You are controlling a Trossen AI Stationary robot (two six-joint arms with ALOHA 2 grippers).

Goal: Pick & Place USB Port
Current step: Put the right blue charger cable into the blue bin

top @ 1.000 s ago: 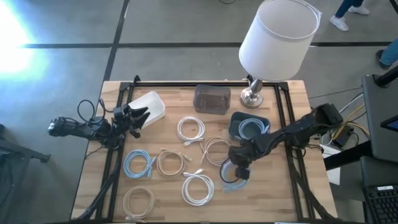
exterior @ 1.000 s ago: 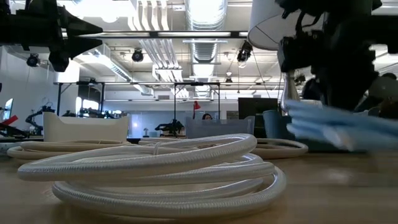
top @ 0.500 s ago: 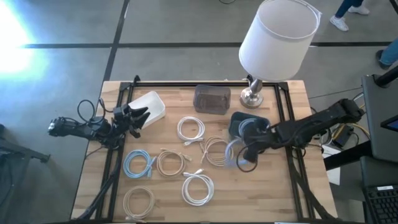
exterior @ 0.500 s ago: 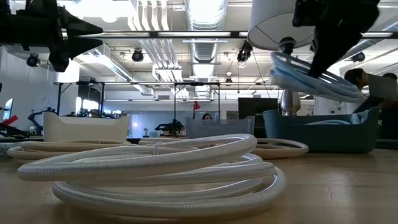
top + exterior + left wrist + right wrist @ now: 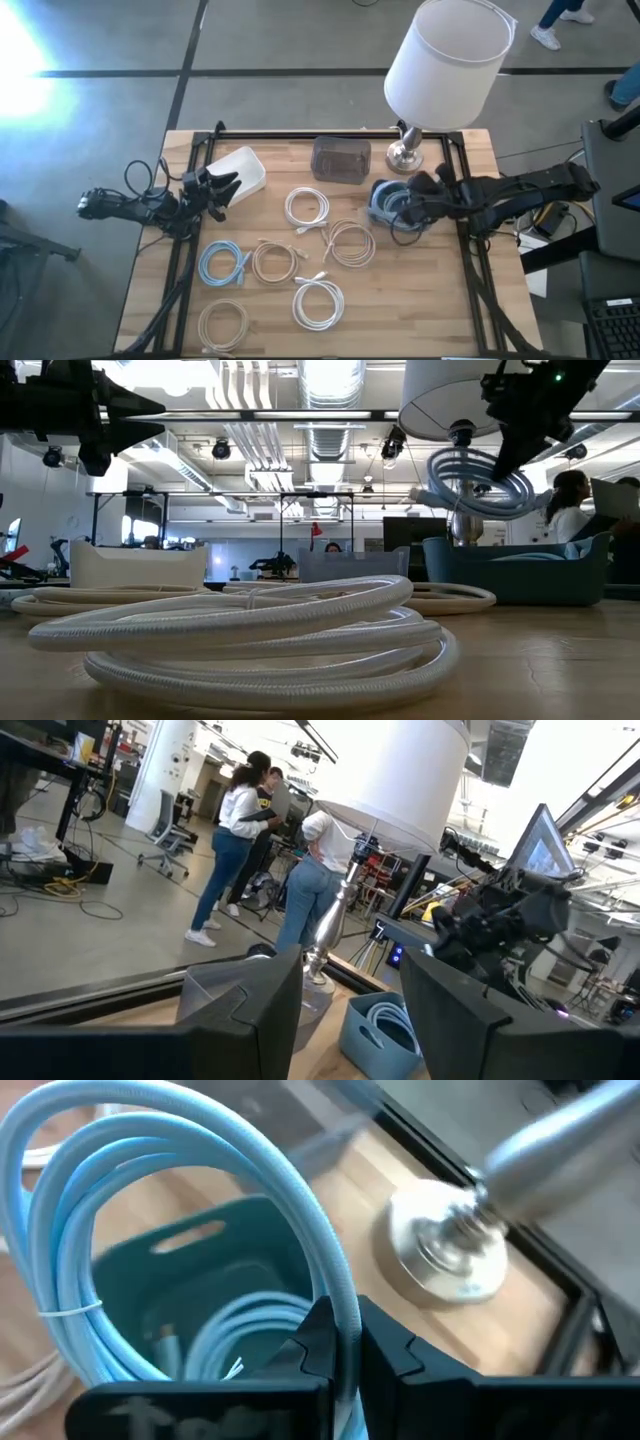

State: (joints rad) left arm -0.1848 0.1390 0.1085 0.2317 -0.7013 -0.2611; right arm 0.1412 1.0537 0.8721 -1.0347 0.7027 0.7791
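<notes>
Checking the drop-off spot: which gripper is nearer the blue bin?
The right gripper. It holds a blue cable coil over the blue bin. The left gripper waits across the table beside the white bin, far from it.

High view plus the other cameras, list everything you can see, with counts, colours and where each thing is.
table: one, light wood, under everything
lamp: one, white shade, silver base, back right
clear bin: one, greyish, back centre
white bin: one, back left
blue bin: one, right of centre, holding a light blue coil
white coils: two, centre and front centre
beige coils: three, centre, centre left, front left
light blue coil: one, on the table, left
held light blue coil: one, in the air above the blue bin
people: at least two, standing in the room behind
left end effector: open, by the white bin
right end effector: shut on the held light blue coil
</notes>
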